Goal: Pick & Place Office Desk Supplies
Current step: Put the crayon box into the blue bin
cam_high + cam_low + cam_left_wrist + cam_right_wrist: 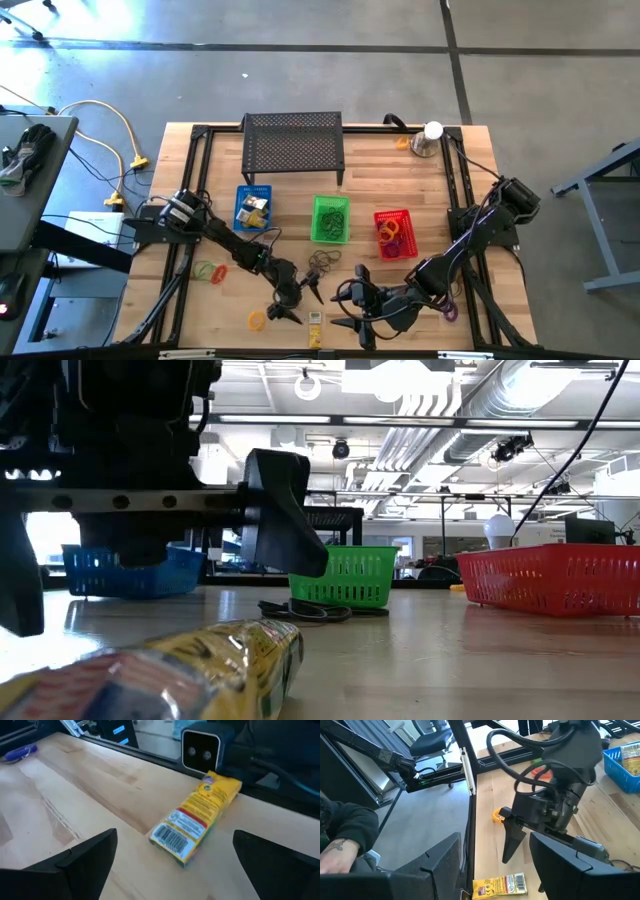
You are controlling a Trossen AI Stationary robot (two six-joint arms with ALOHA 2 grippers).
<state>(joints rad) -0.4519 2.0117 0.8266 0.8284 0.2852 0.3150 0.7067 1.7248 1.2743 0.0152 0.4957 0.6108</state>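
Observation:
A small yellow box (195, 820) lies flat on the table near its front edge (315, 320), and fills the foreground of the low view (200, 660). My left gripper (175, 870) hovers open just short of the box, one finger on either side of its near end, touching nothing (298, 303). My right gripper (352, 300) hangs open beside it on the right, higher up, and holds nothing (495, 865). Loose loops lie on the table: orange (258, 320), green and orange (210, 270), dark (325, 262), purple (450, 310).
Blue (253, 208), green (330, 218) and red (394, 233) baskets stand in a row mid-table. Behind them are a black mesh shelf (293, 148) and a silver cup with a white ball (430, 140). A person's sleeve (340, 835) shows off the table.

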